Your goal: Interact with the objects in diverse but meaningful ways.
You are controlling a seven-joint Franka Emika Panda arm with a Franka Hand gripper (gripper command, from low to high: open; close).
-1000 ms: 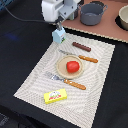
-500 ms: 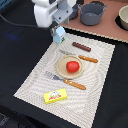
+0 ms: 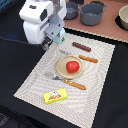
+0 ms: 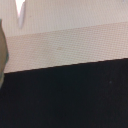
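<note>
My gripper [image 3: 49, 42] hangs over the far left corner of the striped placemat [image 3: 35, 85], just to the exterior view's left of the pale blue-white milk carton [image 3: 60, 36]. Its fingers are mostly hidden by the white hand, and they are open, but I cannot tell whether they touch the carton. The red tomato [image 3: 73, 66] sits on the tan plate [image 3: 61, 68]. The brown sausage stick [image 3: 81, 47] lies beyond it. The yellow butter box [image 3: 55, 95] lies near the mat's front. The grey two-handled pot [image 3: 93, 14] stands at the back. The wrist view shows mostly the mat's edge [image 4: 65, 45] and black table.
A wooden-handled knife [image 3: 88, 59] lies beside the plate and a fork [image 3: 67, 82] in front of it. A second grey pot [image 3: 71, 10] and a pale bowl [image 3: 123, 18] stand on the brown surface at the back. Black table [image 3: 107, 100] surrounds the mat.
My gripper has moved to the exterior view's left and lower, from above the milk carton to beside it. The objects have not moved.
</note>
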